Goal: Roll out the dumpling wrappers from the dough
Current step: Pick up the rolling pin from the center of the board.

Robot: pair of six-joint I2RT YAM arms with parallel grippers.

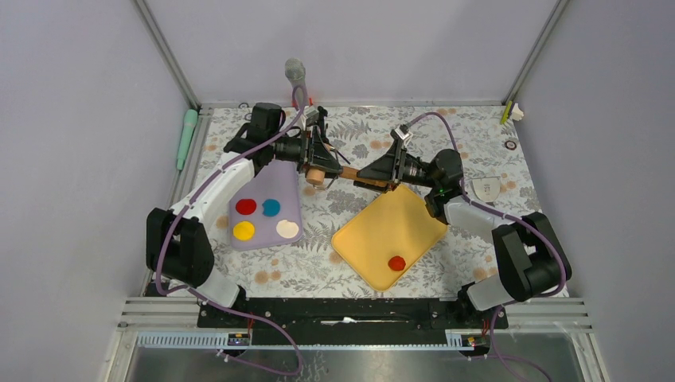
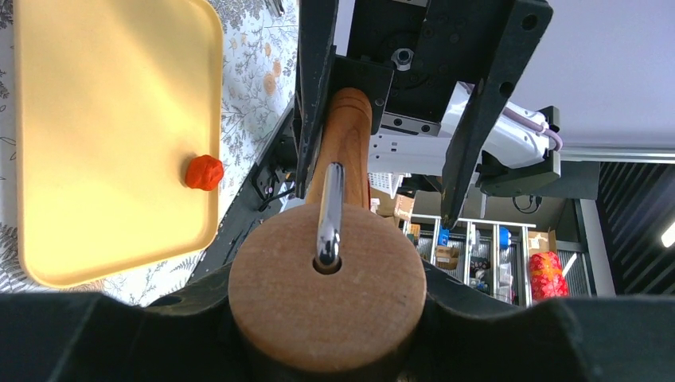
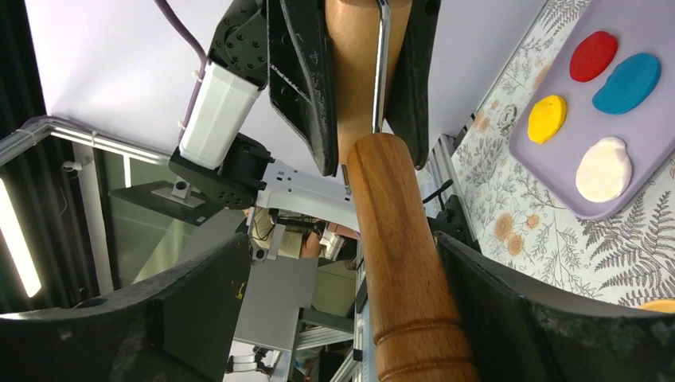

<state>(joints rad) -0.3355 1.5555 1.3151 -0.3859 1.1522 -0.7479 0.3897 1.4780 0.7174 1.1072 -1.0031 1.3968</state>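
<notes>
The left pincer [image 1: 316,173] clamps the rolling pin [image 2: 322,290] by its barrel above the worktop; the right pincer [image 3: 346,278] gapes wide around the handle. A red dough lump [image 1: 396,263] lies on the yellow tray [image 1: 374,227].

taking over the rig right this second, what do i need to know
Left end effector: shut on the rolling pin barrel, held in the air.
Right end effector: open, fingers either side of the pin's handle, not clamped.
Red dough lump: on the yellow tray, not yet rolled.
Done: one red wrapper flat on the purple tray, beside a blue disc, a yellow disc and a cream disc.
Left: grip the handle, bring the pin to the lump, roll it flat.
</notes>
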